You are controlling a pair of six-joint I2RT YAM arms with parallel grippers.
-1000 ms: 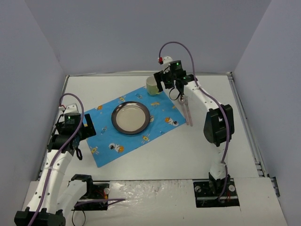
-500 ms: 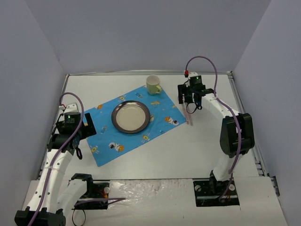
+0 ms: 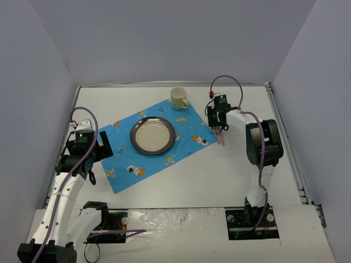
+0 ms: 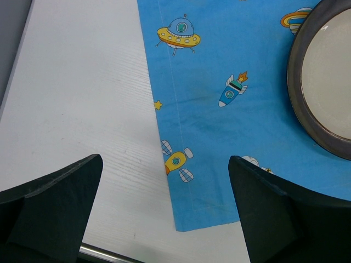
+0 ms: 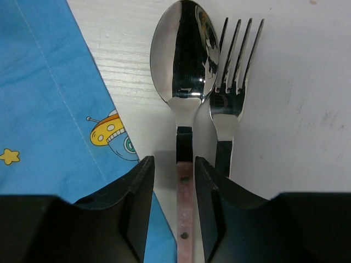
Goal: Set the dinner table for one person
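The white dinner table (image 3: 219, 175) carries a blue cartoon-print placemat (image 3: 118, 167) with a round metal-rimmed plate (image 3: 152, 136) on it and a pale cup (image 3: 177, 98) at its far corner. A spoon (image 5: 186, 52) and a fork (image 5: 233, 66) with pink handles lie side by side on the table just right of the placemat (image 5: 38, 109). My right gripper (image 5: 174, 164) is low over them, its jaws slightly apart on either side of the spoon handle, with gaps showing. My left gripper (image 4: 163, 164) is wide open and empty above the placemat's near-left corner (image 4: 219, 137).
Grey walls enclose the table on three sides. A metal edge strip (image 4: 104, 253) runs along the table's left side under my left gripper. The plate's rim (image 4: 299, 104) shows at the right of the left wrist view.
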